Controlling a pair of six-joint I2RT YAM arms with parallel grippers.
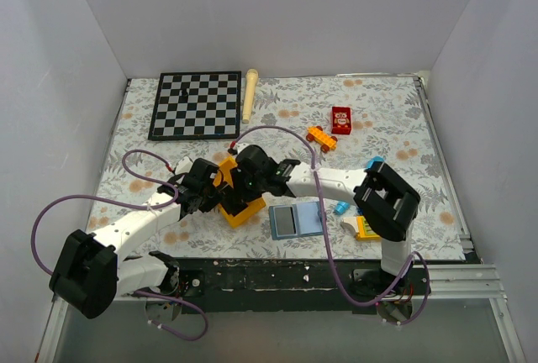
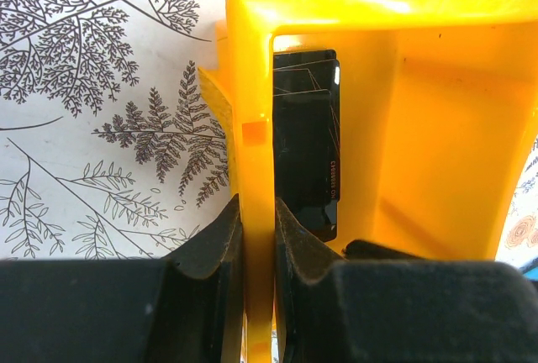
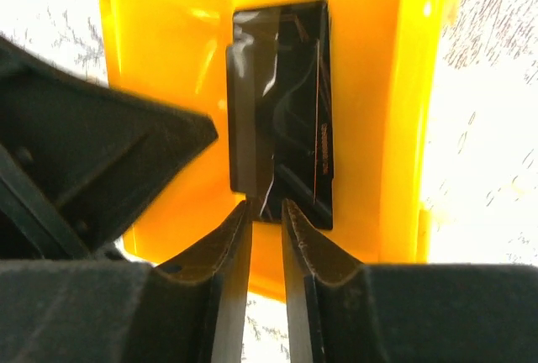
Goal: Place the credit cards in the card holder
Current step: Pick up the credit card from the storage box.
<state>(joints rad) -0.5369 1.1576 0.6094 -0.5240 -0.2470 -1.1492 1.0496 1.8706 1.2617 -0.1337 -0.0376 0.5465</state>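
Left end effector (image 2: 256, 207) tight on bin (image 2: 437, 170)

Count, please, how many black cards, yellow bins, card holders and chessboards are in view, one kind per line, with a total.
black cards: 3
yellow bin: 1
card holder: 1
chessboard: 1
Total: 6
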